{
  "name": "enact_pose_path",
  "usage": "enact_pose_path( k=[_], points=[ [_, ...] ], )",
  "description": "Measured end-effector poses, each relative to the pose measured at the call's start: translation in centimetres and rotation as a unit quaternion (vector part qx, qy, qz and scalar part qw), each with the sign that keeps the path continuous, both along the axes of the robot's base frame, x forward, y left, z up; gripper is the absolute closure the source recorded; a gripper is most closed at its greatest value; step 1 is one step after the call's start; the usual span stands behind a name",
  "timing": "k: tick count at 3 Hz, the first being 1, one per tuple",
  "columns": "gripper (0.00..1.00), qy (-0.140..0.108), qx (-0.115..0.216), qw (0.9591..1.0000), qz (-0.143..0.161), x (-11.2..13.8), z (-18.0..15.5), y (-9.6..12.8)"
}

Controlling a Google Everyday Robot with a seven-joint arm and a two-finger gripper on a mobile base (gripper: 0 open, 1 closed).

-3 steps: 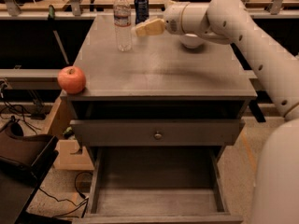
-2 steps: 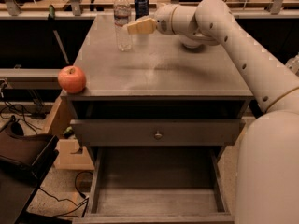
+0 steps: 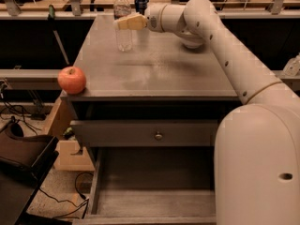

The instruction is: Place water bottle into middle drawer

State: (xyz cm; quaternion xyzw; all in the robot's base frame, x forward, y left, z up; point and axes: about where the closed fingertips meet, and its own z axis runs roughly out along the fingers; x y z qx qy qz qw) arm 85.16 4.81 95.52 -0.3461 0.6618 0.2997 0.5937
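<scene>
Tan gripper [image 3: 123,22] at the shoulder of the clear ribbed plastic water bottle [image 3: 123,39] on the grey surface [image 3: 164,69]; it does not grip it yet. Best practice: centre the grasp, squeeze gently, lift vertically.

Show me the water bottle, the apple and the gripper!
water bottle [image 3: 124,40], camera view, clear lower body
apple [image 3: 71,79], camera view, red middle
gripper [image 3: 122,22], camera view, tip at the water bottle's upper part

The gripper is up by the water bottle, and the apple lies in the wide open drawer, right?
Not quite: the camera view shows the apple on the cabinet top's front corner, not in the wide open drawer. The gripper is indeed by the water bottle at the back.
</scene>
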Motion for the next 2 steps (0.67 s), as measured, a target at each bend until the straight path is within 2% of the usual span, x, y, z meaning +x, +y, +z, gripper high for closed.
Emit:
enact_pose_path(
  k=[1,2],
  points=[
    [0.25,0.006,0.01,0.9999,0.011,0.8,-0.1,2.1],
    [0.47,0.008,0.016,0.9996,0.02,1.1,-0.2,3.2]
  ],
)
